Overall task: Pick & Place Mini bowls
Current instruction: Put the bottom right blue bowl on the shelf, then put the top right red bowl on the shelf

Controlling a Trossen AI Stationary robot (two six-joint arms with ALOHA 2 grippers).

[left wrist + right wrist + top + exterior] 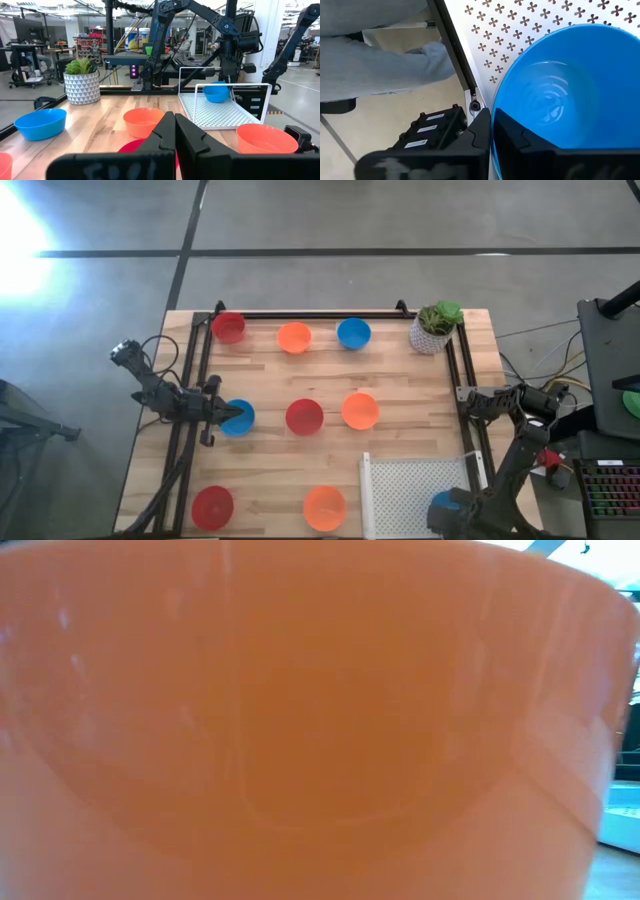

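Several mini bowls in red, orange and blue stand upright and spread over the wooden table (400,435). My right gripper (491,125) is shut on a blue bowl (445,506) low over the white perforated tray (405,490) at the table's near right. The same bowl (217,93) shows at the tray's far end in the left wrist view. Whether it rests on the tray I cannot tell. My left gripper (175,134) is shut with nothing in it. It points level from the table's left edge, over another blue bowl (240,418). My right gripper holds the blue bowl by its rim (495,107), pinched with one finger (530,142) inside the bowl and the other outside. The fingers come from above, pointing steeply down. The bowl stays upright, its opening up, over the tray.
A white pot with a green plant (434,328) stands at the far right corner. An orange bowl (300,720) right in front of the low camera fills that view. A black frame (300,314) runs along the table's far, left and right edges.
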